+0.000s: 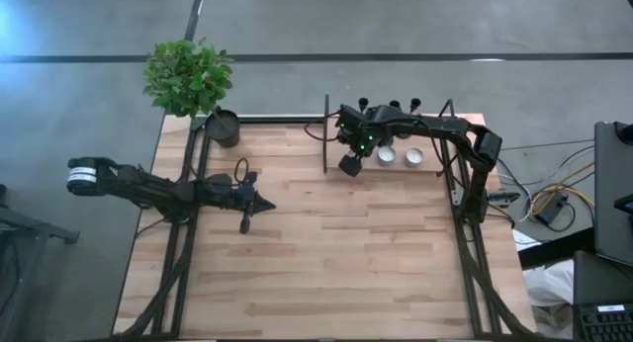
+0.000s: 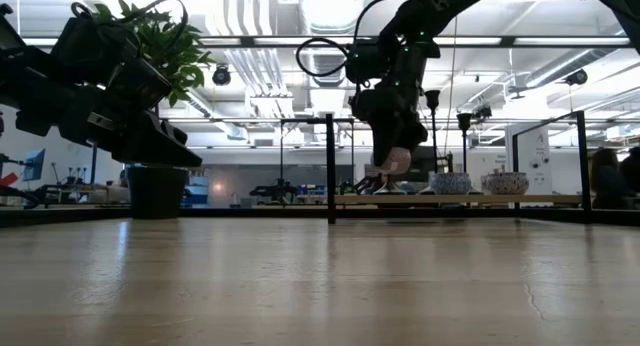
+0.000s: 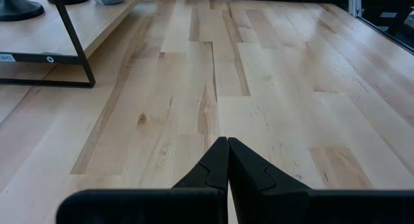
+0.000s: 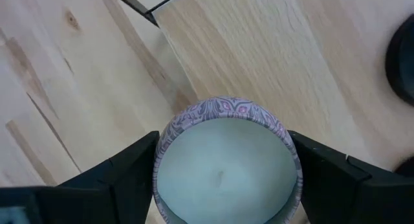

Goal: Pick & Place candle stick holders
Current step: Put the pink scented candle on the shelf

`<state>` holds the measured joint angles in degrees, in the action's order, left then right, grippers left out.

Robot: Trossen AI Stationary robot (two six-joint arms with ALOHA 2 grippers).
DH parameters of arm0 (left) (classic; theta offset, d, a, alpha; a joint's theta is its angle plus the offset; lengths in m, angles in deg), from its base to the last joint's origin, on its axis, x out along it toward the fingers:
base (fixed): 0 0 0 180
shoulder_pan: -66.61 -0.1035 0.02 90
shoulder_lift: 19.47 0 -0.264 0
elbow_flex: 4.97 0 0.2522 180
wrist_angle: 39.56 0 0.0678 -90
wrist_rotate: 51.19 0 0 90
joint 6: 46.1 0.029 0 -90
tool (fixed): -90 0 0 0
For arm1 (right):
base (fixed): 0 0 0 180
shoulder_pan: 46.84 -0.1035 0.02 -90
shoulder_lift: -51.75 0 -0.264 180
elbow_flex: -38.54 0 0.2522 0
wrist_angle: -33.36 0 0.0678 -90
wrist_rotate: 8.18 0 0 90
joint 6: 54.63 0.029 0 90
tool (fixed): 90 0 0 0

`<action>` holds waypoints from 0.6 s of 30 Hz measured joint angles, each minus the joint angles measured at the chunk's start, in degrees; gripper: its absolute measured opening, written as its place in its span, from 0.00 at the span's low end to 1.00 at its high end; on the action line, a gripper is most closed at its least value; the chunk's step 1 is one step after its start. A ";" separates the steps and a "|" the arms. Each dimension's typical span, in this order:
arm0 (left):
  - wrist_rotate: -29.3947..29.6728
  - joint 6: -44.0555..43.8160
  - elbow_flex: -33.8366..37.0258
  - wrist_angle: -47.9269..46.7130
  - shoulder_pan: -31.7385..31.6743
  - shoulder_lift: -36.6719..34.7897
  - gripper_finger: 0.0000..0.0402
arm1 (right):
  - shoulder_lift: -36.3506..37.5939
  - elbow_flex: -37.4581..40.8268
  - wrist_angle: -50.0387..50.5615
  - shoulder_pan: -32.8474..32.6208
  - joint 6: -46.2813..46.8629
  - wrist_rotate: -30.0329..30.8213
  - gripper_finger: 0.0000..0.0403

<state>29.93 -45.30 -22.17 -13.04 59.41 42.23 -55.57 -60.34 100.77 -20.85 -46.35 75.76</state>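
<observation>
high: looking straight down on my table (image 1: 326, 243) | low: looking level across it | wrists: looking close, sharing its planks

Open table (image 1: 336, 253); black shelf post (image 1: 326, 134) at back.

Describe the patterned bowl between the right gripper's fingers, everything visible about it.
The patterned bowl is small and round, with a purple-grey swirl pattern on its rim and outer wall and a smooth pale inside. It sits upright between the two fingers of the right gripper, which flank its sides, above the raised wooden shelf.
</observation>
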 joint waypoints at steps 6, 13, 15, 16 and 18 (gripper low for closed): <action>0.00 0.00 0.00 0.00 0.00 0.01 0.02 | -1.31 0.00 -0.27 0.48 -1.86 0.00 0.72; 0.00 -0.76 0.00 -0.01 0.00 -0.01 0.02 | -2.43 0.00 -0.45 0.63 -1.56 0.19 0.72; 0.02 -0.76 0.00 -0.02 0.01 -0.01 0.02 | -2.43 0.00 -0.64 0.68 -1.57 0.76 0.72; 0.29 -0.76 0.00 -0.02 0.02 0.00 0.02 | -2.43 0.00 -0.82 0.76 -1.61 1.25 0.72; 0.90 -0.76 0.00 -0.02 0.02 -0.01 0.02 | -2.43 0.00 -1.56 0.97 -1.76 1.72 0.72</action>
<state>30.83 -46.07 -22.17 -13.07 59.43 42.22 -58.00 -60.34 99.20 -19.87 -48.11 77.48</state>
